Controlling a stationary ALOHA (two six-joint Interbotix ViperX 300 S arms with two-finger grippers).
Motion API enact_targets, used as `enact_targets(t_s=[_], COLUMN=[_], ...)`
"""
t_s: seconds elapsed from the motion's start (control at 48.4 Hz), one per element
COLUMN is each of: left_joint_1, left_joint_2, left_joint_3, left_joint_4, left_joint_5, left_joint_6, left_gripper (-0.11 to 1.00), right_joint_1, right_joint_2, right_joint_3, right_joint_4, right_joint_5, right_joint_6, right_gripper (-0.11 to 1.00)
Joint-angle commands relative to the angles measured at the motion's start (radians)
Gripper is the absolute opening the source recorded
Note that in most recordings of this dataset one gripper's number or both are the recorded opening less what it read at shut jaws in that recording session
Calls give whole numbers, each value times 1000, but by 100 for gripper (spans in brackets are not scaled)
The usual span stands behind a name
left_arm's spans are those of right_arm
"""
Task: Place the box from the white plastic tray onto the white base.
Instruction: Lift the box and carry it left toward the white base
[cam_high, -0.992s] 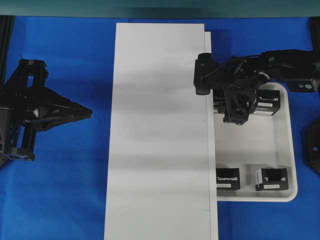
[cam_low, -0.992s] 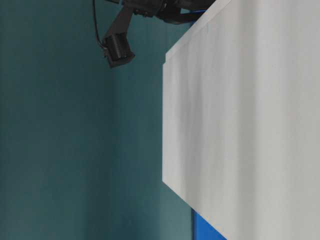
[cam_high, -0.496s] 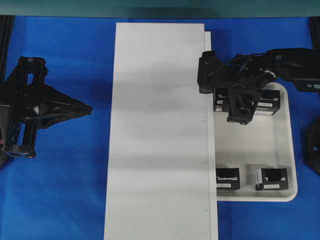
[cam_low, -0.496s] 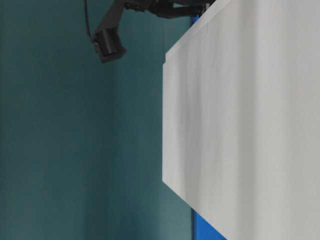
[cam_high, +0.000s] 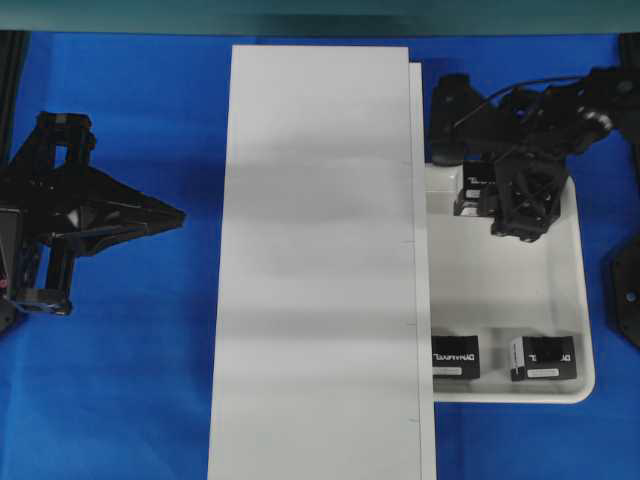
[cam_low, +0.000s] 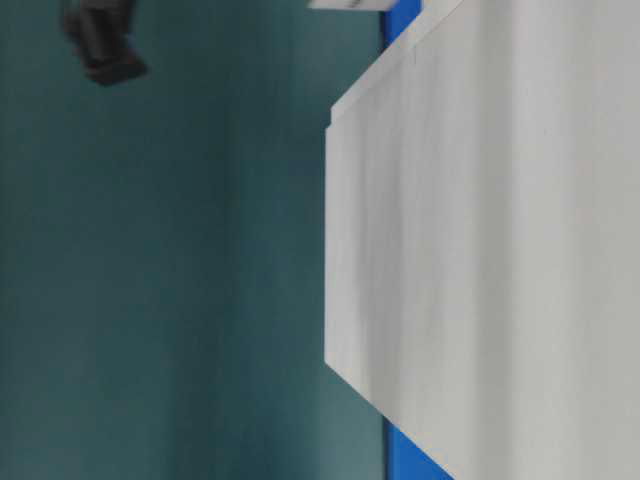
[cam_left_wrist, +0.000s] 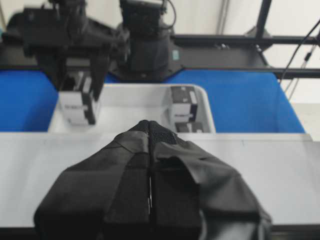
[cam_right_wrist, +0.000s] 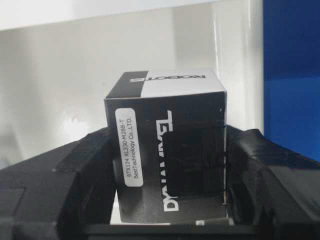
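Right pincer clamped on the box, one black finger pressed to each side. Held over the far end of the white plastic tray. Two more boxes at the tray's near end, side by side. White base lying just left of the tray on the blue table. Left pincer shut tight, holding nothing, off to the left.
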Motion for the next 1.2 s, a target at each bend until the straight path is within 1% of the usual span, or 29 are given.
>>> enact_targets(t_s=[0.0,0.103,0.496,0.744,0.847,1.054,1.178], left_joint_1=[2,2,2,2,2,2,2], left_joint_2=[0,0,-3,-5,-6,-8,-8], left_joint_3=[-31,-31,-31,-31,-31,-31,-31], left_joint_4=[2,2,3,2,2,2,2], left_joint_5=[-5,-5,-5,-5,-5,-5,-5], left_joint_6=[0,0,0,0,-2,-2,-2], left_gripper=[-7,-7,-7,-7,-7,-7,-7], right_joint_1=[3,-3,-15,-20,-21,-34,-46], right_joint_2=[-25,-38,-29,8,40,124,169], right_joint_3=[-55,-103,-259,-333,-368,-471,-508], right_joint_4=[5,5,5,3,2,0,0], right_joint_5=[52,109,221,235,230,236,238], right_joint_6=[0,0,0,-3,-8,-20,-35], right_gripper=[60,60,60,60,60,60,60])
